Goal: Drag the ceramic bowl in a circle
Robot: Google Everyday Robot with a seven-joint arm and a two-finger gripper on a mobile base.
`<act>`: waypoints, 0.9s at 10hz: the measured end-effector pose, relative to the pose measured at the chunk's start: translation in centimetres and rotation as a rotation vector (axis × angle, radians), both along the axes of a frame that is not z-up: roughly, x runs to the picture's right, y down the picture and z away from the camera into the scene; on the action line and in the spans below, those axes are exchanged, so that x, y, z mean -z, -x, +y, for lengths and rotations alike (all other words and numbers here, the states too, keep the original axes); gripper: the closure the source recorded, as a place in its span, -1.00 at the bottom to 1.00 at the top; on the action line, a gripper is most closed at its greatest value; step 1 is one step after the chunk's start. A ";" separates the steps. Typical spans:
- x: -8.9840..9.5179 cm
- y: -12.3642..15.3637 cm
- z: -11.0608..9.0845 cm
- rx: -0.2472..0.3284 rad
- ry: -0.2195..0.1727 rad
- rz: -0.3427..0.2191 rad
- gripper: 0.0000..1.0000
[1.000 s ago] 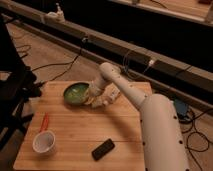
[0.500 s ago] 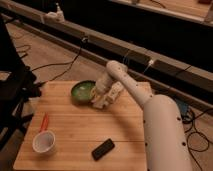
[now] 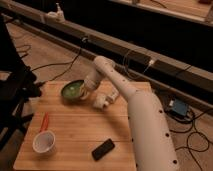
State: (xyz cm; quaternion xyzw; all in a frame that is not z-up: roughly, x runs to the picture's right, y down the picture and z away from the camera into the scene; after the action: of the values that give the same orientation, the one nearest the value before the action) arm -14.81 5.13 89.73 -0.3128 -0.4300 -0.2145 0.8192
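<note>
One white cup (image 3: pixel 44 142) sits lower left on my tabletop (image 3: pixel 75 131), a red tool (image 3: pixel 44 121) just above it. The ceramic bowl (image 3: pixel 72 90) lies upper left of centre; my hand (image 3: pixel 85 93) is at its right rim, whether clamped I cannot tell.

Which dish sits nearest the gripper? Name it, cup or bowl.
The green bowl, farther back: the gripper is right at its rim. The white cup stands well apart, nearer the camera.
</note>
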 end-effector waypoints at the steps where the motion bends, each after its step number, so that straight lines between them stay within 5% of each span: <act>1: 1.6 1.6 0.7 0.023 0.000 -0.056 1.00; 4: 4.1 1.5 3.4 0.050 0.018 -0.105 1.00; 6: 3.4 -2.1 5.0 0.034 0.045 -0.033 1.00; 9: 1.1 -7.7 4.5 -0.023 0.053 0.109 1.00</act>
State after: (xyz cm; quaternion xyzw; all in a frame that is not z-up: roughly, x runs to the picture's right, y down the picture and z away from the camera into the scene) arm -7.11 9.65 88.67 -0.3407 -0.3940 -0.1761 0.8353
